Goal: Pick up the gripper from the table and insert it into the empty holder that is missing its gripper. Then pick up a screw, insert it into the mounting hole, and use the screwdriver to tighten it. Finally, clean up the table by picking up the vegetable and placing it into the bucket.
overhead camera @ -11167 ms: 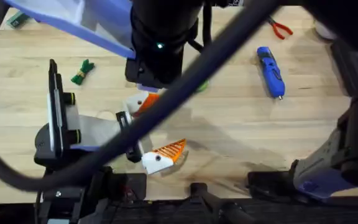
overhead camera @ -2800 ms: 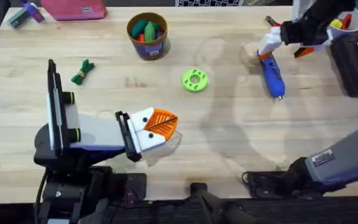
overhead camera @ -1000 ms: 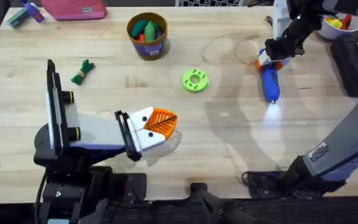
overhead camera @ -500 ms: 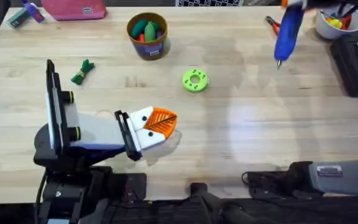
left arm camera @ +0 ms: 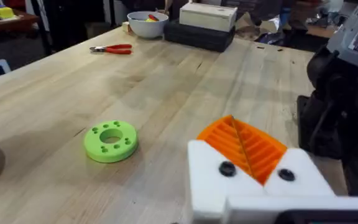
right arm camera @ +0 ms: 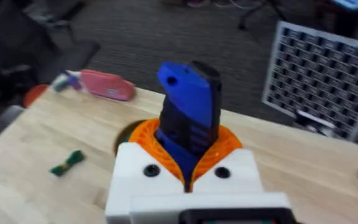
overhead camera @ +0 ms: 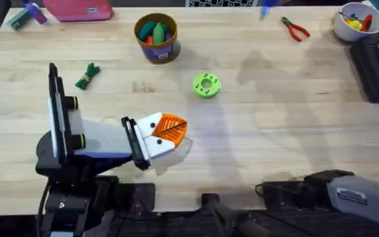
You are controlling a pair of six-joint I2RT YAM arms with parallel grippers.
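My left gripper [overhead camera: 175, 129] hangs above the table just left of the middle, shut with nothing between its orange ribbed fingers [left arm camera: 253, 149]. Both white holders [left arm camera: 207, 177] carry an orange finger and a dark screw head [left arm camera: 227, 168]; I cannot tell which finger is the task's gripper. High above the table, my right gripper [right arm camera: 188, 146] is shut on the blue screwdriver [right arm camera: 188, 93], and a blue bit of the screwdriver [overhead camera: 266, 6] shows at the far edge. The green vegetable [overhead camera: 87, 76] lies at the far left. The bucket [overhead camera: 156, 45] stands behind the middle, with toys inside.
A flat green ring [overhead camera: 206, 85] lies mid-table. Red-handled pliers [overhead camera: 296, 29] and a white bowl [overhead camera: 355, 20] sit at the far right, beside a black box [overhead camera: 374, 66]. A pink pouch [overhead camera: 77, 10] lies at the far left. The right arm's base [overhead camera: 354, 194] is near right.
My right gripper closed on the screwdriver, lifted it off the table and carried it up and to the left, to the far edge. The left arm has not moved.
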